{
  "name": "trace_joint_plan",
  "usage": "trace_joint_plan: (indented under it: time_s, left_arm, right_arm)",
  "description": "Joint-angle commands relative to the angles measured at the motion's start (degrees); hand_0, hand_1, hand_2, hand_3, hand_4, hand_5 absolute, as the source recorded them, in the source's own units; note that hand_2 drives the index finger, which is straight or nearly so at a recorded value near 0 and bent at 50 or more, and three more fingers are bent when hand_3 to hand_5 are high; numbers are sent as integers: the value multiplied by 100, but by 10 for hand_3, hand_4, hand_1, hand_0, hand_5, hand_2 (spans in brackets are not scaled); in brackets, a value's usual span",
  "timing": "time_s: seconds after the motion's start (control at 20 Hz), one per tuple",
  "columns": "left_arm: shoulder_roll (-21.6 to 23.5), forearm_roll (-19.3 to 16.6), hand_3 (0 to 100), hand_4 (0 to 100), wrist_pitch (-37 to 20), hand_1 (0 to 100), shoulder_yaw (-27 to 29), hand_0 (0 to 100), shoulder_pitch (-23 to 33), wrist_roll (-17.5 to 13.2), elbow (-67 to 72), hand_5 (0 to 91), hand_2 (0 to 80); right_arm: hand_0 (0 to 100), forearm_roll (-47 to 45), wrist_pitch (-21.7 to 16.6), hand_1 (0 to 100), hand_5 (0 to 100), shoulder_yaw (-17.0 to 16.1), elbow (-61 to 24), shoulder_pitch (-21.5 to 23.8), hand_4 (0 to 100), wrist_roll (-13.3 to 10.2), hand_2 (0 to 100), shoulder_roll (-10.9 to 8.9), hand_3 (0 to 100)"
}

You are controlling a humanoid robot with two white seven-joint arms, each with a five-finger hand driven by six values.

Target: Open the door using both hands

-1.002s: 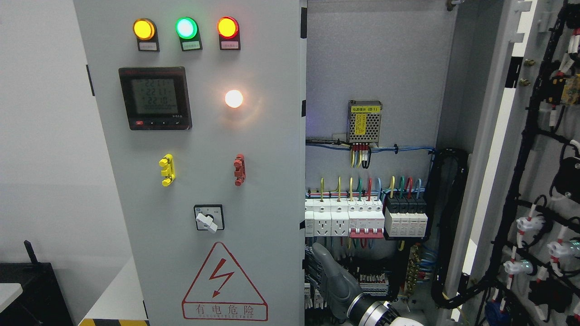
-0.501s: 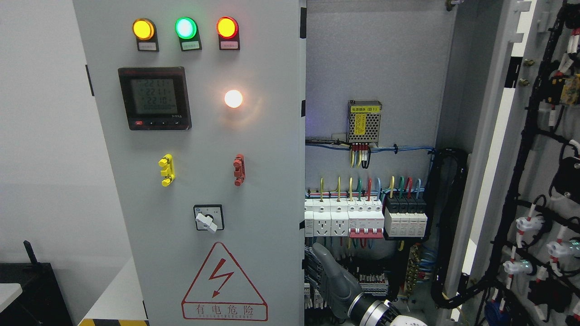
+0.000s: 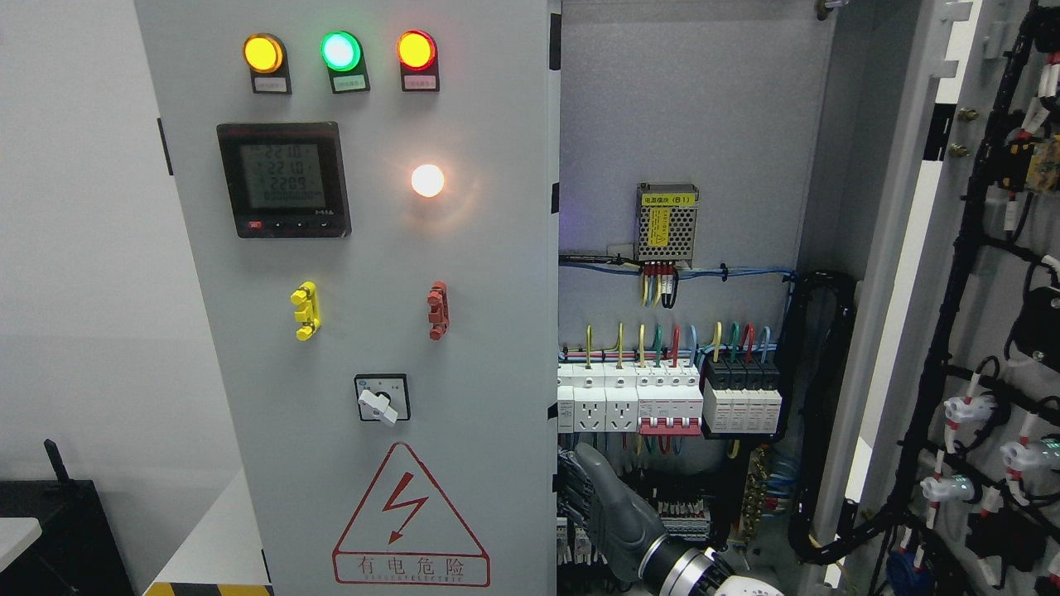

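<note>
The meter [image 3: 284, 180] on the left door [image 3: 464, 331] is showing 221.0, 221.0 and 220.9. A red-bordered lightning triangle [image 3: 410, 515] below is reading 有电危险. Inside the cabinet, the power supply [image 3: 667, 220] is carrying a label ending (B1).

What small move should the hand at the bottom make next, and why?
Probably hook the right hand's fingers behind the left door's free edge and pull it open. The right door already stands swung wide, exposing the breakers, while the left door looks shut. The hand's grey fingers sit just inside that door's free edge, holding nothing visible.
</note>
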Motion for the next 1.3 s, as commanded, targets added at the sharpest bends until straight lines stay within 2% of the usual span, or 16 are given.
trace_joint_plan:
  time_s: [0.0,0.8,1.0,1.25]
  left_arm:
    - [-123,-1,0,30,0,0,0,0,7,1,0,0,0]
    - [-123,-1,0,31,0,0,0,0,7,1,0,0,0]
    - [-123,8,0,30,0,0,0,0,7,1,0,0,0]
    - [-123,8,0,30,0,0,0,0,-2,1,0,0,0]
  right_arm:
    - [107,-72,-5,0,0,-70,28,1,0,96,0,3,0]
    - [106,-107,4,0,0,-70,28,1,0,141,0,-6,0]
    - [106,-98,12,0,0,-70,28,1,0,395,0,-6,0]
    - [107,-107,12,0,0,-70,28,1,0,413,0,-6,0]
